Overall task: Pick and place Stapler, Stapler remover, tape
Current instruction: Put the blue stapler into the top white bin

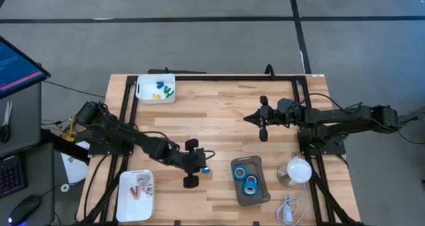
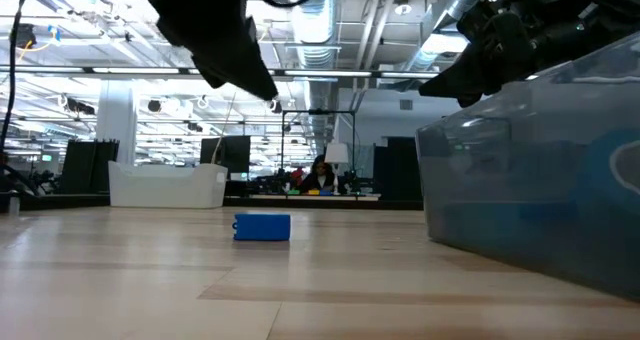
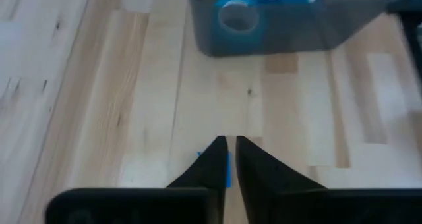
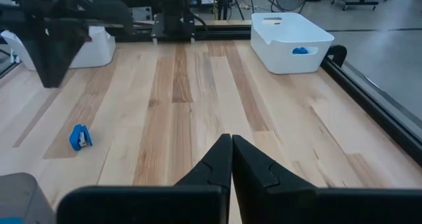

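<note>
A small blue block [image 1: 207,169] lies flat on the wood table, left of a grey bin [image 1: 260,194]; it also shows in the low view [image 2: 262,227] and the right wrist view [image 4: 80,137]. Two blue tape rolls [image 1: 239,171] [image 1: 250,185] sit in that bin, one showing through its wall [image 3: 237,16]. My left gripper [image 1: 201,162] [image 3: 231,145] hangs shut above the loose block [image 3: 227,170], well clear of the table in the low view [image 2: 268,88]. My right gripper [image 1: 251,118] [image 4: 231,140] waits shut over the table's middle.
A white tray [image 1: 123,211] with pinkish items sits at the near left corner. A white bin [image 1: 141,93] [image 4: 283,53] with small coloured items stands at the far left. A white lamp [image 1: 298,169] stands right of the grey bin. Bare wood lies between the arms.
</note>
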